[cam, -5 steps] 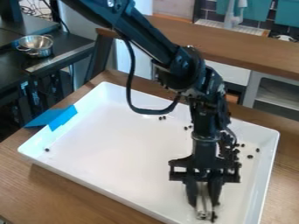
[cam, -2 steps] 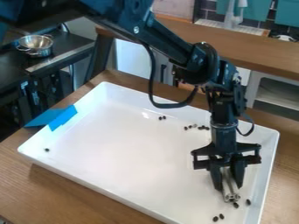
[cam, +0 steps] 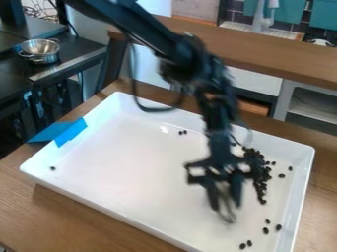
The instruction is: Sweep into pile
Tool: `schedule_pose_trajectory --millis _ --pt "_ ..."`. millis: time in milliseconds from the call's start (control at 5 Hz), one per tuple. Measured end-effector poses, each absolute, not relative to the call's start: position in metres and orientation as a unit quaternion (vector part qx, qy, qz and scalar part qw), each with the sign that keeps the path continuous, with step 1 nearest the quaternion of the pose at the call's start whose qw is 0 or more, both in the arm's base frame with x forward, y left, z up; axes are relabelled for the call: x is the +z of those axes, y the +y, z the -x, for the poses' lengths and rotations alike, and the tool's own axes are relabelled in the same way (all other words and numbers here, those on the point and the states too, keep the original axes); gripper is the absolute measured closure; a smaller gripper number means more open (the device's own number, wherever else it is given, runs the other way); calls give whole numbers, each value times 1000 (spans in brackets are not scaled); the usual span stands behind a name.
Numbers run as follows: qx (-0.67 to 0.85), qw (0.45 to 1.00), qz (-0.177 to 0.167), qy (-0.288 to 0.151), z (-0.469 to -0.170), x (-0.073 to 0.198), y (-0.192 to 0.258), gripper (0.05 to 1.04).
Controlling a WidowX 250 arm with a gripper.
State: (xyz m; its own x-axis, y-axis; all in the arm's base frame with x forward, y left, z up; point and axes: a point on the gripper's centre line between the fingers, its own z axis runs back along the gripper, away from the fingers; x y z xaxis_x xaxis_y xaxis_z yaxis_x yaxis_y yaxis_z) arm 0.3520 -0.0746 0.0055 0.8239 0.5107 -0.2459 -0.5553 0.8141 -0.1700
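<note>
Hanging over the near right part of a white tray, the black gripper was seen slightly blurred, its fingers closed on a silvery metal piece that was pointed down toward the tray's floor. The small dark pieces to be swept were mostly gathered just beside the gripper, on its right in the view, where they were bunched in a long, uneven band running roughly along the tray's right wall but kept apart from it. Beside this band, toward the wall, a few single ones were scattered. Nearer the camera, a loose group of three was seen near the right wall, and a pair was placed close together by the near edge. Another pair was set near the far wall, and one lone piece was left by itself in the left corner. The tray was supported by a wooden table, and its left rim was crossed by strips of blue tape. Behind, at the upper left, a shiny metal pot was set on a dark counter, and a wooden ledge was stretched across the upper right.
</note>
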Motion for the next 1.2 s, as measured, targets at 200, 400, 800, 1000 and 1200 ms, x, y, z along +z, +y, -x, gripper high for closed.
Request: schedule_pose_trajectory --millis 200,400,800,1000,1200 --pt "283 945 143 79 -354 56 -17 701" --pt "261 957 104 76 -353 76 21 701" --pt "228 969 -36 84 -357 39 85 701" --pt "202 974 -65 81 -368 23 86 701" --pt "193 974 -78 85 -374 9 85 701"
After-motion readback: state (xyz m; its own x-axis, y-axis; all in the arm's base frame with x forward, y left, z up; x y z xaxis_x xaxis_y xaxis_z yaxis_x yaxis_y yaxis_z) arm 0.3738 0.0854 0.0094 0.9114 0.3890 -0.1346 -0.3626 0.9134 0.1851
